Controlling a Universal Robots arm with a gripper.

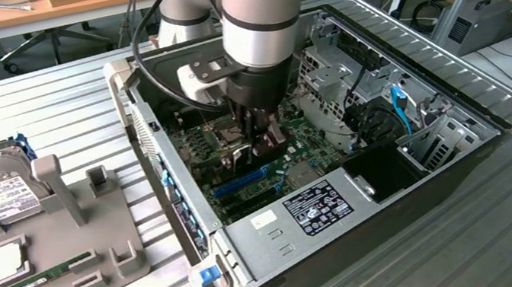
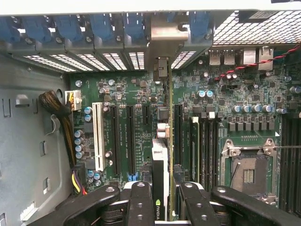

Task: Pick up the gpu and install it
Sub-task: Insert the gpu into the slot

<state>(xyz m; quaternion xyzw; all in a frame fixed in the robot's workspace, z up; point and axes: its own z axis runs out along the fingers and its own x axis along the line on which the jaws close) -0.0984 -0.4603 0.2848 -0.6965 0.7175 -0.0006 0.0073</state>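
The gpu (image 2: 160,165) stands on its thin edge between the black fingers (image 2: 141,202) of the gripper (image 2: 163,190), which is closed on it with a finger on each side. Its long axis runs away from the gripper across the motherboard (image 2: 127,117), its silver end bracket (image 2: 163,33) at the slotted back wall of the computer case (image 1: 251,241). In the exterior view the arm (image 1: 261,11) reaches straight down into the open case at the frame's centre.
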